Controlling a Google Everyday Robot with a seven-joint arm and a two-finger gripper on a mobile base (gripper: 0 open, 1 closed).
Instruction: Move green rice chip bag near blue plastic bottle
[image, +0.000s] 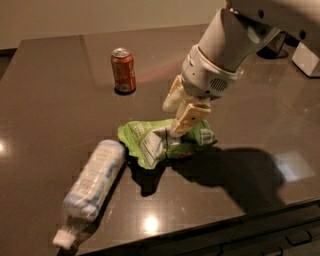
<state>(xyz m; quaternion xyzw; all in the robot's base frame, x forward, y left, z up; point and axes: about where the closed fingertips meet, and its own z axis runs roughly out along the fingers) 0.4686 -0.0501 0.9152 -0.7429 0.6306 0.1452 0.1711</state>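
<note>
Dark glossy table (50, 110). The robot arm (225, 47) reaches down from the upper right.

Blue plastic bottle (95, 177) lies on its side at front left, cap toward the near edge.

Green rice chip bag (142, 140) is mid-table, just right of the bottle's far end, touching it. Its left flap looks raised, with shadow underneath.

Orange-red soda can (123, 70) stands upright, well behind both.

Gripper (174, 122) is over the bag's right half, jaws opening above the crumpled foil.

Judgement: the gap is closed.
- Finish opening the jaws, then lift clear of the bag.
- The jaws are letting go of the foil, so go slowly.
- Avoid further nudging of the bottle, which could roll.
</note>
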